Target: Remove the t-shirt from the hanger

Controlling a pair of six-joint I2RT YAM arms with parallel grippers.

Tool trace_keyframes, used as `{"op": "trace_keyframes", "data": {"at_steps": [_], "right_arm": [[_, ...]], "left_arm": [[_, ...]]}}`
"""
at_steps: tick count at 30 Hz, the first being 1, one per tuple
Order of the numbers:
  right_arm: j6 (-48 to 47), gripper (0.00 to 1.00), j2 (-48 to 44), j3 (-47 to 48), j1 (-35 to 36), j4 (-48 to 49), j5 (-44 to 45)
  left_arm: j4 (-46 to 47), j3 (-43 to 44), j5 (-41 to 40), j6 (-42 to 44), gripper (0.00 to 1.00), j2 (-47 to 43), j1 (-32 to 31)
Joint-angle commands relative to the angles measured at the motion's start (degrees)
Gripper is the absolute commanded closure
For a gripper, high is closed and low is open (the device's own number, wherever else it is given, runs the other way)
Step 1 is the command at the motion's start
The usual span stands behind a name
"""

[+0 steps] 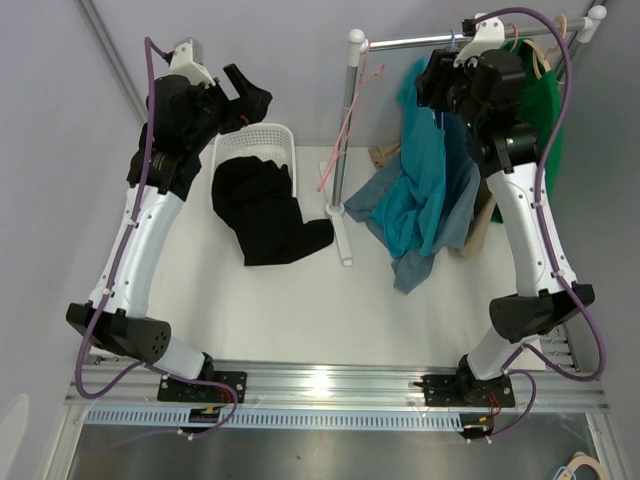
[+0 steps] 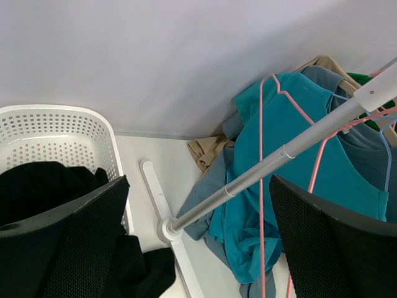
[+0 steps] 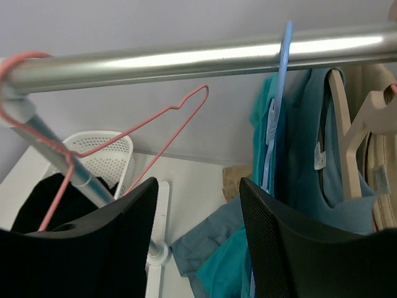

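A teal t-shirt point(image 1: 420, 180) hangs from a blue hanger point(image 3: 279, 81) on the metal rail point(image 1: 440, 40), its lower part bunched on the table. It also shows in the left wrist view point(image 2: 291, 143) and in the right wrist view point(image 3: 263, 136). My right gripper point(image 1: 440, 88) is open and empty, up at the rail, just left of the blue hanger; in its own view point(image 3: 198, 242) the jaws stand wide apart. My left gripper point(image 1: 250, 100) is open and empty above the white basket, well left of the rack; its own view point(image 2: 198, 248) shows nothing between the jaws.
An empty pink hanger point(image 1: 350, 120) dangles at the rail's left end by the rack post point(image 1: 345, 150). A grey-blue shirt point(image 1: 465, 190), a green garment point(image 1: 545, 110) and wooden hangers point(image 3: 347, 136) hang to the right. A black garment point(image 1: 265, 215) spills from the white basket point(image 1: 255, 140).
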Motion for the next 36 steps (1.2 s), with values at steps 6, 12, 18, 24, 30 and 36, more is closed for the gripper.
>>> {"op": "trace_keyframes", "data": {"at_steps": [6, 12, 18, 24, 30, 36], "right_arm": [[-1.3, 0.46, 5.5, 5.4, -0.6, 0.7, 3.8], [-1.2, 0.43, 8.8, 9.1, -1.3, -2.3, 3.3], [1.4, 0.41, 4.1, 3.2, -2.4, -0.9, -0.5], [1.6, 0.39, -2.0, -2.6, -2.5, 2.0, -2.8], [0.7, 0.37, -3.9, -3.9, -2.7, 1.1, -1.2], [0.1, 0.35, -2.3, -2.4, -3.3, 0.8, 0.4]], "left_arm": [[0.4, -1.4, -0.1, 2.7, 0.00, -2.9, -0.3], [1.3, -2.2, 0.3, 2.5, 0.00, -4.2, -0.3], [1.1, -2.4, 1.6, 2.1, 0.01, -4.4, -0.3], [1.4, -4.0, 1.0, 1.4, 0.01, -5.2, -0.4], [1.8, -6.3, -0.3, 1.3, 0.00, -6.6, -0.6], [1.9, -6.7, -0.3, 1.9, 0.01, -7.4, -0.7]]}}
